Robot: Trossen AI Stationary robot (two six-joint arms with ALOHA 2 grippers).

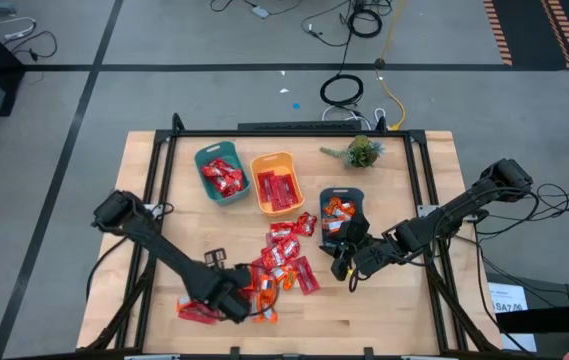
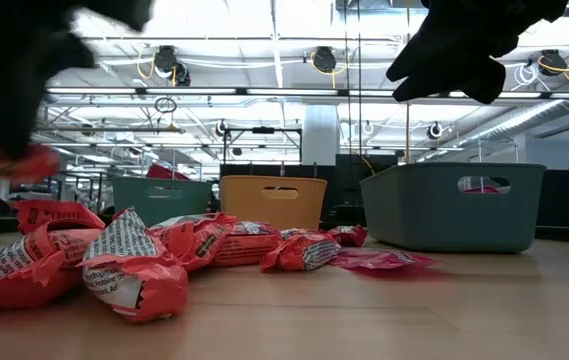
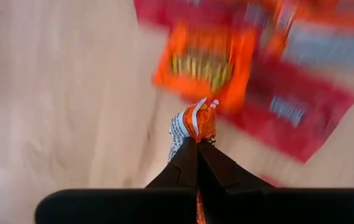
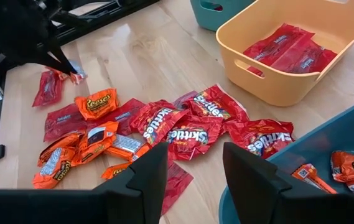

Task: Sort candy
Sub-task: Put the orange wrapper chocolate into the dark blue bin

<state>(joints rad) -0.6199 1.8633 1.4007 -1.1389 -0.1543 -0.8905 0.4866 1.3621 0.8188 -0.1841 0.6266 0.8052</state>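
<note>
High view: left pincer [image 1: 232, 300] reaches low beside the candy pile [image 1: 282, 262], clamped on an orange candy wrapper [image 3: 195, 121]. Right pincer [image 1: 344, 262] hangs parted, empty, near the dark teal bin [image 1: 342, 195], pile between them on desk [image 1: 414, 300].

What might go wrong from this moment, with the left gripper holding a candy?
The left gripper pinches an orange candy across its body, but it may still slip out during the lift. The right gripper hangs open near the dark teal bin; the arms might cross paths over the pile.
</note>
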